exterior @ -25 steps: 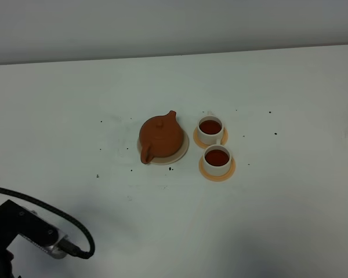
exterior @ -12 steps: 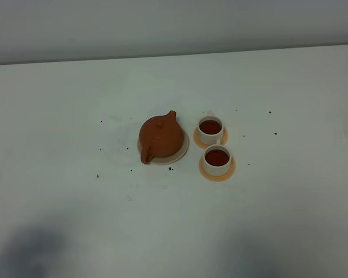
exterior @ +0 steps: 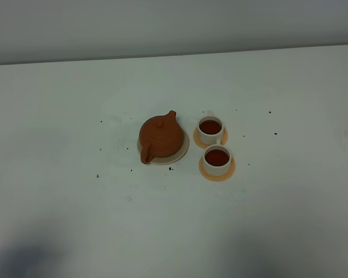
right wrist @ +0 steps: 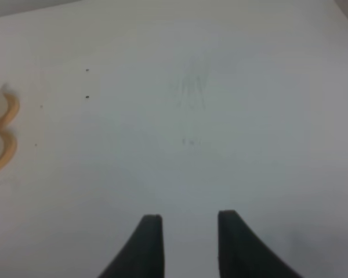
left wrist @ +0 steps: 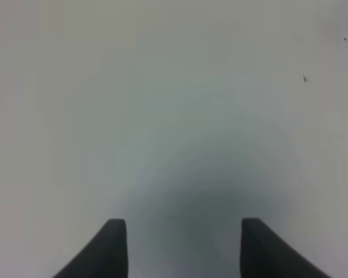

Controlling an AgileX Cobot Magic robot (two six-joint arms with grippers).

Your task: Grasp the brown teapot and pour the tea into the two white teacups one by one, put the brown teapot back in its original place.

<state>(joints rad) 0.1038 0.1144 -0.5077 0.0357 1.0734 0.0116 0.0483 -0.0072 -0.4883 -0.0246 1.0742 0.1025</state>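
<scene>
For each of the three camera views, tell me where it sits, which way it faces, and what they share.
Exterior high: mounted high, looking down at the white table, round reddish-brown clay teapot and two white teacups; no robot parts.
Left wrist: faces bare table; left gripper open.
Right wrist: faces table; right gripper open.
Shared: exterior and right wrist both show the orange coasters.

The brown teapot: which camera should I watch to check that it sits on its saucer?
The exterior high view. It shows the whole brown teapot upright on the cream saucer, lid on, beside the two white teacups. Neither wrist view shows the teapot; the right wrist view catches only cup and coaster edges, the left only bare table.
</scene>
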